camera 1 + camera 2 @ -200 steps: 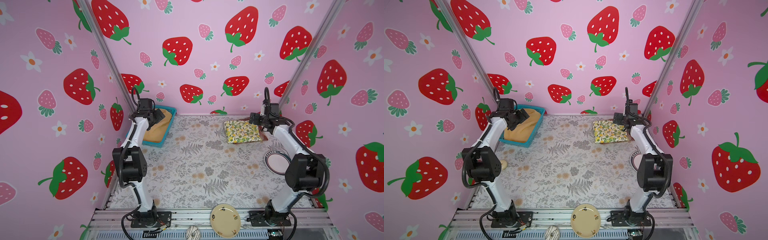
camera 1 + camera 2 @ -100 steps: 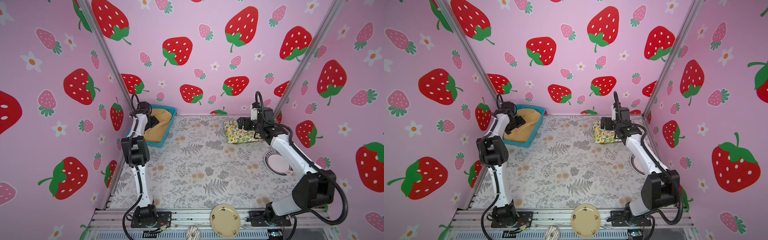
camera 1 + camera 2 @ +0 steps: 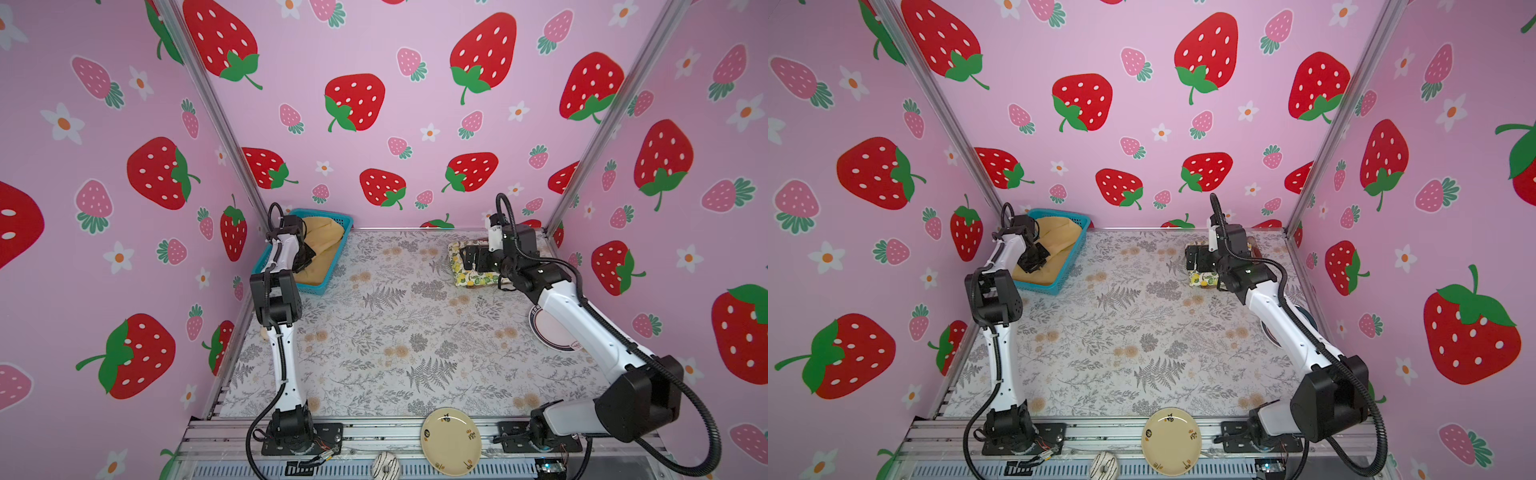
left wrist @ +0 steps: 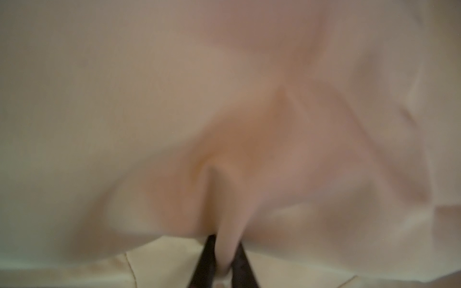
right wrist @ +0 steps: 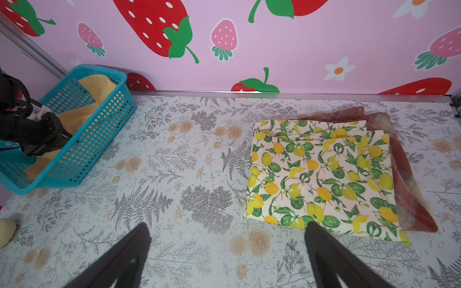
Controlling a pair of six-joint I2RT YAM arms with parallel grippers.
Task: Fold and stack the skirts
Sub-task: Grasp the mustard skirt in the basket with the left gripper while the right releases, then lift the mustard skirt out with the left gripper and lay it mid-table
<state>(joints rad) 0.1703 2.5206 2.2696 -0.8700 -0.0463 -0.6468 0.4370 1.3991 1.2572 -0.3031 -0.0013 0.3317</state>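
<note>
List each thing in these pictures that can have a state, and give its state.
mustard skirt: crumpled in the basket, pinched by the left gripper.
lemon skirt: folded, lying on the plaid skirt.
plaid skirt: folded, under the lemon skirt.
basket: upright, holding the mustard skirt.
left gripper: shut on the mustard skirt.
right gripper: open, empty.
yellow plate: empty.

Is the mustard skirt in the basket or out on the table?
In the basket: the mustard skirt lies rumpled inside the blue basket, and the left gripper is shut on a fold of it.
</note>
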